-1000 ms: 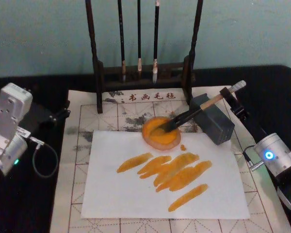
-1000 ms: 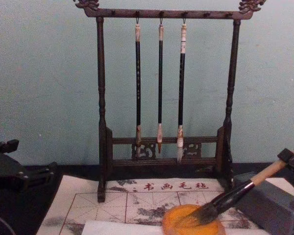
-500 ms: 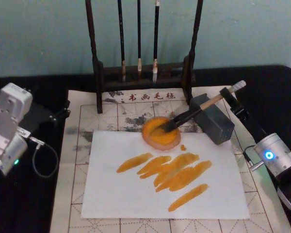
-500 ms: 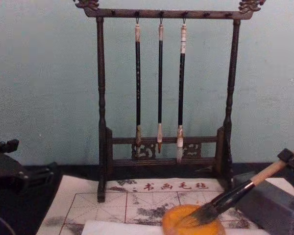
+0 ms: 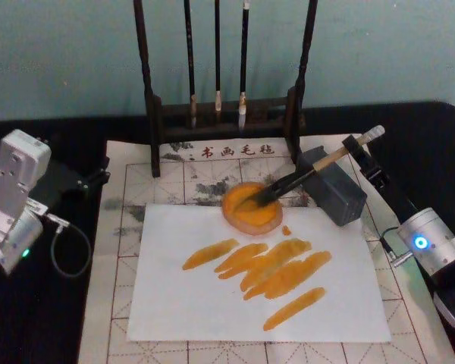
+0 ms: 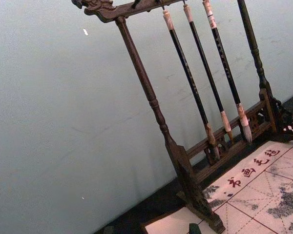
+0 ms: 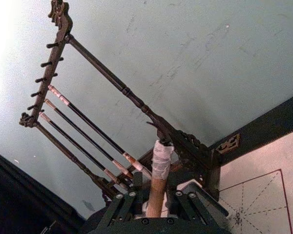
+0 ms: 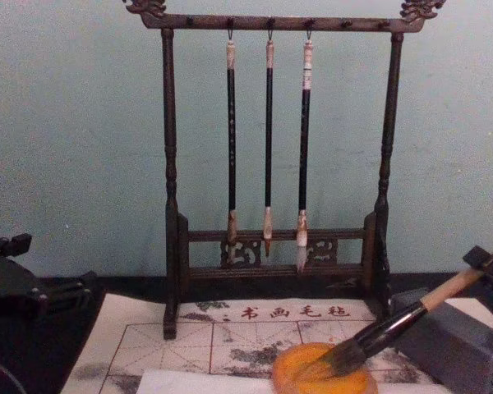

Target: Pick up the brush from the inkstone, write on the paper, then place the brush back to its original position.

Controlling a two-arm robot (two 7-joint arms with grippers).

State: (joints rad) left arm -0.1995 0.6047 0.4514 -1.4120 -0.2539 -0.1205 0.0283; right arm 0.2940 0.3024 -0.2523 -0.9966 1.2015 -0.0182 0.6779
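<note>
Little has shifted: I begin to loosen the right gripper (image 5: 356, 143) on the brush (image 5: 299, 177), tuft resting in the inkstone (image 5: 252, 208). Next I release and retreat.

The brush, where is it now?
In the head view, the brush lies slanted right of centre, its tuft in the orange dish, its handle across the grey block, held by the right gripper.

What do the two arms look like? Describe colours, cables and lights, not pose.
The left arm is a boxy white-grey casing with a small green light and a thin looping grey cable; its black pincer sits beyond it. The right arm has a silver cylindrical segment with a glowing blue ring light, then a black link ending in a black pincer.
</note>
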